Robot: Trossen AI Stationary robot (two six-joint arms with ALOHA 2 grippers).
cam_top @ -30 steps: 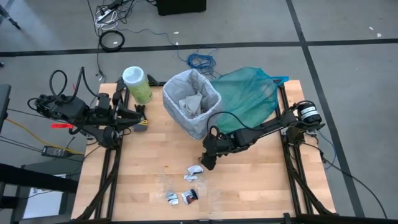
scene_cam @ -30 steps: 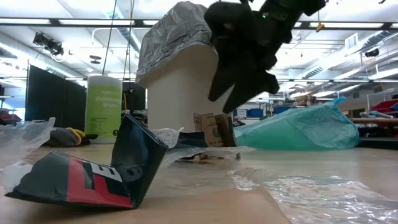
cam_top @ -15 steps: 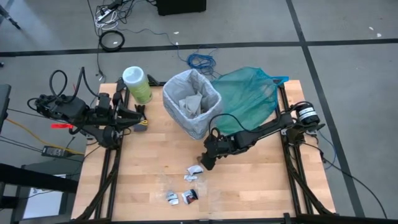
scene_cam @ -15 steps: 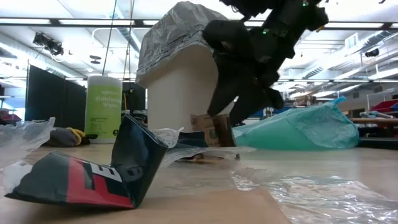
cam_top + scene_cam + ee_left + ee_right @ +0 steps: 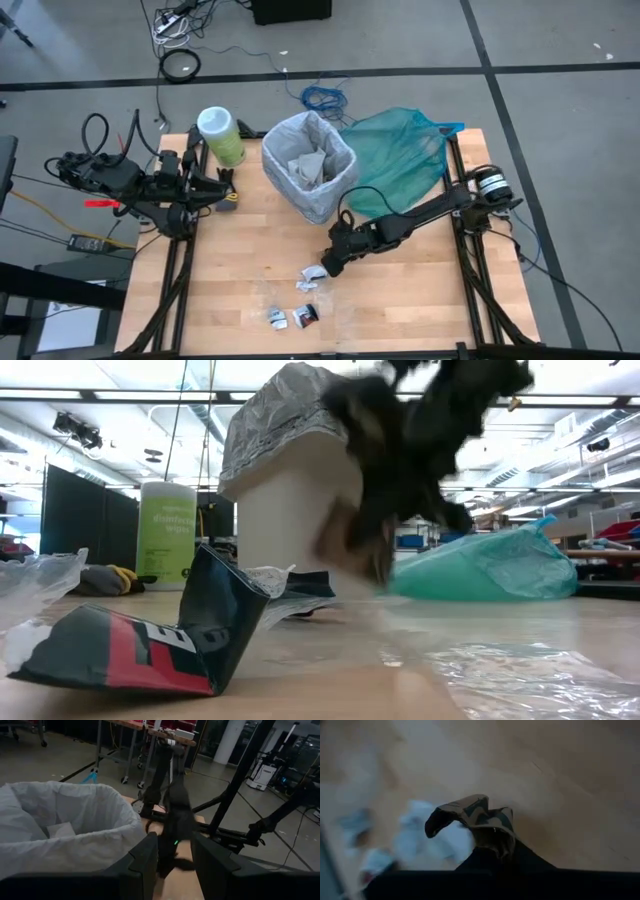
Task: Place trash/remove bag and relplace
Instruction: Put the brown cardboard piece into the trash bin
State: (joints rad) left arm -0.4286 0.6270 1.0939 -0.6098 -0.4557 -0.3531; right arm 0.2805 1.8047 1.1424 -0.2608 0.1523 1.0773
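Your right gripper sits low over the table, in front of the bin, its fingers pinched tight on a brown crumpled scrap; the low view shows it only as a blur. More scraps lie near the table's front edge. The grey-white bag lines the bin. Your left gripper waits near the green canister, fingers apart.

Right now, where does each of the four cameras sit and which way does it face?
High: overhead, straight down; both arms, bin.
Low: table height, level across; right arm drops in before the bin.
Left wrist: past its own fingers at bin and right arm.
Right wrist: down at table; right pincer shut on brown scrap.
All but the right wrist share the bin.
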